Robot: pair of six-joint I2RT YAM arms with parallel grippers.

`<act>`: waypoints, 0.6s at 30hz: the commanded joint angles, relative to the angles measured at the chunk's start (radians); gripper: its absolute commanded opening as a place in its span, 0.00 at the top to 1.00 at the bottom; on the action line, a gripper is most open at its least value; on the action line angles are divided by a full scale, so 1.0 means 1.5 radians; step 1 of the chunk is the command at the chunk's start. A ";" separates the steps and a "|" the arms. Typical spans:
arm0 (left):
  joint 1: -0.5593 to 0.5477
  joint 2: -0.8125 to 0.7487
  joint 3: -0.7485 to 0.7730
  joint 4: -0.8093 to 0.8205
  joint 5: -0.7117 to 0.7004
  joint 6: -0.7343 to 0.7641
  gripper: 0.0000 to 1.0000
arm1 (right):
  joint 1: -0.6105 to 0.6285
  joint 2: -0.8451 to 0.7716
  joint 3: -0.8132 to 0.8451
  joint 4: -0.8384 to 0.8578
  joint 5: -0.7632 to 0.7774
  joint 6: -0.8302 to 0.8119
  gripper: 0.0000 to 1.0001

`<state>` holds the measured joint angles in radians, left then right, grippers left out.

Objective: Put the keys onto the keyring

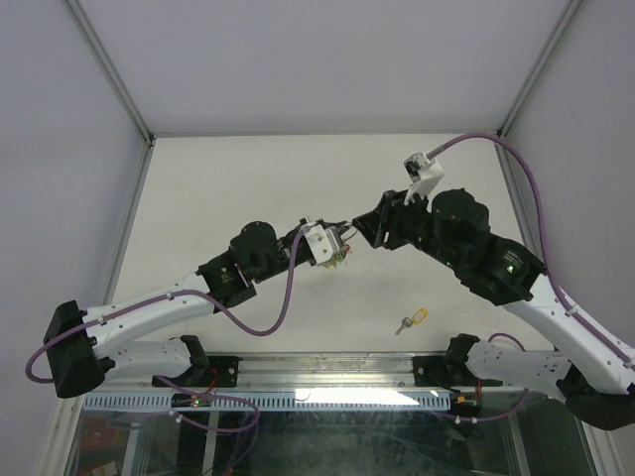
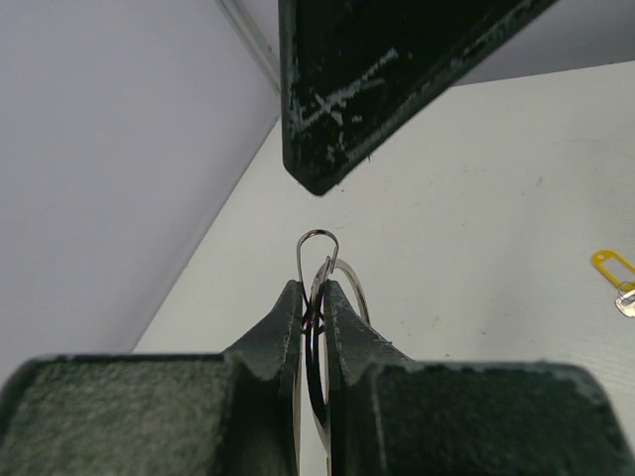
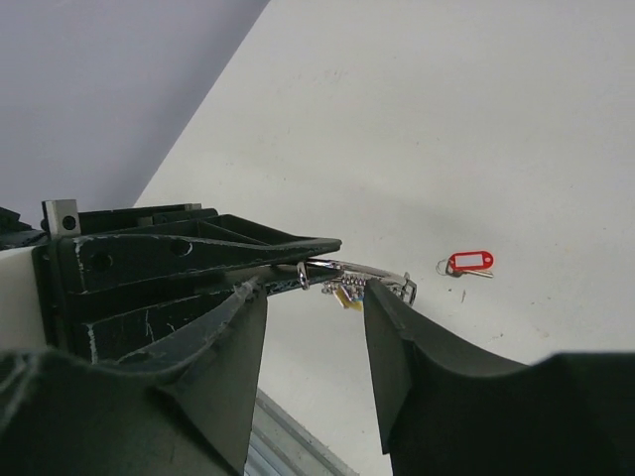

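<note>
As seen from above: white table [image 1: 248, 178] spread beneath both pincers. Reaching in over it, left arm [image 1: 149, 307] from the near left and right arm [image 1: 496, 263] from the near right, tips meeting over mid-table.

State of left pincer [image 2: 316, 290]: pressed together on the keyring [image 2: 319, 273], wire nipped edge-on between the two fingers, small top loop poking just past the tips.

State of right pincer [image 3: 315, 288]: jaws apart, nothing gripped. Pointed straight at the left pincer's tip; one finger [image 2: 337, 89] hanging just above the ring in the left wrist view.

Keyring held off the table, running across the gap of the right pincer. Far end, with a small clasp, just beside one right finger [image 3: 397, 337]; touching or not, cannot tell.

Small bunch of keys [image 3: 342, 293] dangling from the ring, under the left pincer's tip and between the right pincer's fingers. Green and yellow heads showing from above.

Loose yellow-tagged key [image 1: 411, 320] flat on the table, on the bases' side of the right pincer, well apart from it.

Also loose, red-tagged key [image 3: 469, 262], flat on the table beyond the right pincer's fingers, apart from the ring.
</note>
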<state>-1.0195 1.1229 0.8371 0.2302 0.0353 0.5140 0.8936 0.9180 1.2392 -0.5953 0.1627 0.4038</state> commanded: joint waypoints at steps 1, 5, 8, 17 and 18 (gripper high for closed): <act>0.003 -0.031 0.041 0.041 -0.003 -0.009 1.00 | -0.002 0.007 0.005 0.057 -0.030 0.019 0.55; 0.003 -0.034 0.038 0.041 -0.004 -0.009 1.00 | -0.002 0.023 0.001 0.066 -0.033 0.023 0.60; 0.003 -0.036 0.038 0.041 -0.006 -0.009 1.00 | -0.002 0.031 -0.003 0.074 -0.040 0.025 0.62; 0.003 -0.040 0.037 0.041 -0.003 -0.008 1.00 | -0.002 0.053 -0.012 0.091 -0.057 0.030 0.67; 0.003 -0.040 0.037 0.042 -0.003 -0.007 1.00 | -0.002 0.055 -0.013 0.094 -0.057 0.030 0.69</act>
<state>-1.0195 1.1034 0.8429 0.2272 0.0311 0.5129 0.8936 0.9993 1.2221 -0.5343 0.0914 0.4324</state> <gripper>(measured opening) 0.039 0.337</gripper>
